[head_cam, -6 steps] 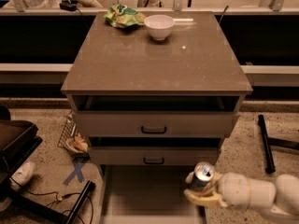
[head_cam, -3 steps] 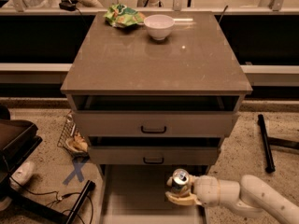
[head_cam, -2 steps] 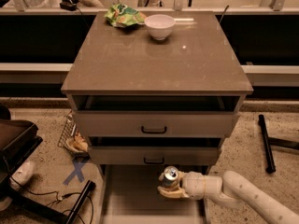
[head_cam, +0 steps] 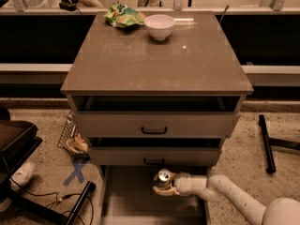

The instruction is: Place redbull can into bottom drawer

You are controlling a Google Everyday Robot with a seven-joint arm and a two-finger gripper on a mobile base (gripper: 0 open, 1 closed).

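Single camera view, looking down the front of the cabinet: the slim metal redbull can (head_cam: 163, 176), silver top up, stands upright in the two-finger gripper (head_cam: 162, 185), which is clamped round its lower body. It sits over the middle part of the pulled-out, light-grey, tray-like bottom drawer (head_cam: 124, 196), just below a black handle (head_cam: 153, 161). I reckon it's light, thin-walled and slick, easy to dent, so a gentle mid-body grip suits. Whether its base touches the tray floor, I can't tell. The can's colours are murky, the drawer's near edge is cut off, and the white arm (head_cam: 234, 198) covers its right wall.
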